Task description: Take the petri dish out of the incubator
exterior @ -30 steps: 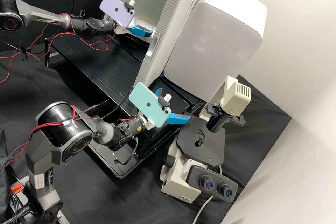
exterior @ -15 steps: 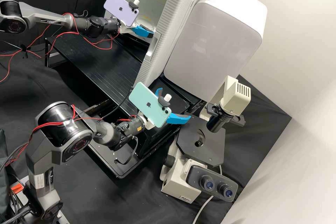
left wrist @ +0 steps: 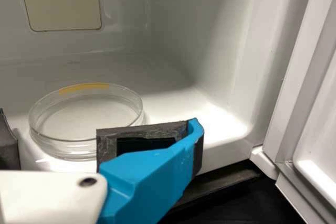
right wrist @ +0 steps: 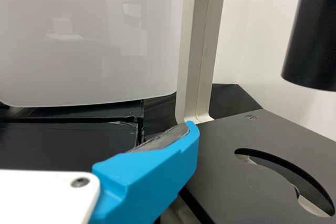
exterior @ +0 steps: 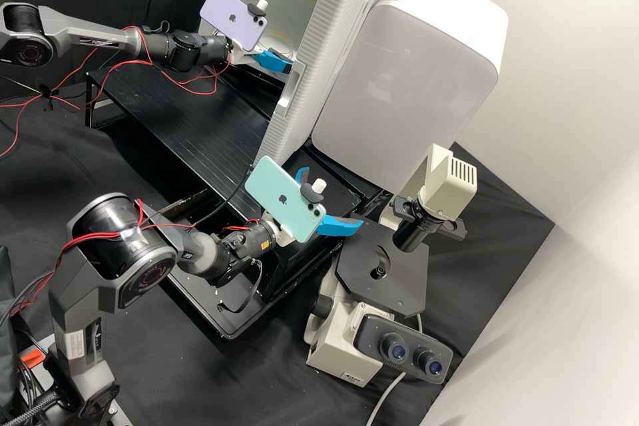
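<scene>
Black bench (exterior: 186, 120) carries a white incubator (exterior: 333, 40) at twelve o'clock in the high view, with its door swung wide. The petri dish (left wrist: 86, 114) lies flat on the chamber floor, just inside the opening. The left gripper (exterior: 274, 60) sits at the mouth, at eleven o'clock, fingers spread and empty, with the dish just ahead of its pads (left wrist: 142, 142).

I'd go in low and level until the pads flank the dish's widest part. Close softly, since smooth clear plastic probably slips. Lift slightly before drawing straight out over the sill.

The right gripper (exterior: 331, 200), also spread and empty, waits by the microscope (exterior: 379, 266) at five o'clock, well apart.
</scene>
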Controlling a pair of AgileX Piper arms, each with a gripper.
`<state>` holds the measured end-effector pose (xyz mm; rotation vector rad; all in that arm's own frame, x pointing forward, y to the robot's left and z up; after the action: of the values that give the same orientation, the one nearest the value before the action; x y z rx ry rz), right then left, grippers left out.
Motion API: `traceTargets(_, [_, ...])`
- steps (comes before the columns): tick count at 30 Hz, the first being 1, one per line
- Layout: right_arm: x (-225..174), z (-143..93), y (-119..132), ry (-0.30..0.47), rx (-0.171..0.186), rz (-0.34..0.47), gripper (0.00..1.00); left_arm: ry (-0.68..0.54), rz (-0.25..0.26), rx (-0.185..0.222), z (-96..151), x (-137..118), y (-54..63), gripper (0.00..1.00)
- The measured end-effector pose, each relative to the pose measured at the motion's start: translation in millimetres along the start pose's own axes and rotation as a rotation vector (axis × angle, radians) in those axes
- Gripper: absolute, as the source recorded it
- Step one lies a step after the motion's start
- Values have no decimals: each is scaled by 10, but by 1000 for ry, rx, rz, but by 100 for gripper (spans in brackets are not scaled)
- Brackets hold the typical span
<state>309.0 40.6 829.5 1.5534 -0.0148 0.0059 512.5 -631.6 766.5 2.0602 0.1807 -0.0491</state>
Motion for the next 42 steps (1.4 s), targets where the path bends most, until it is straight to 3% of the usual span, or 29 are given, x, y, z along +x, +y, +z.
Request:
traceTargets(5, [0,0,0,0,0,0,100,0,0,0,0,0,0,100])
traceTargets(6, [0,0,0,0,0,0,100,0,-1,0,-1,2,-3,0])
traceTargets(18, [0,0,0,0,0,0,100,6,6,19,-10,20,-29,0])
traceTargets(24, [0,0,0,0,0,0,100,15,26,0,-20,26,-22,0])
traceTargets(34, [0,0,0,0,0,0,100,26,85,-74,-34,31,17,0])
traceTargets(42, [0,0,0,0,0,0,100,45,91,-63,-58,58,-28,0])
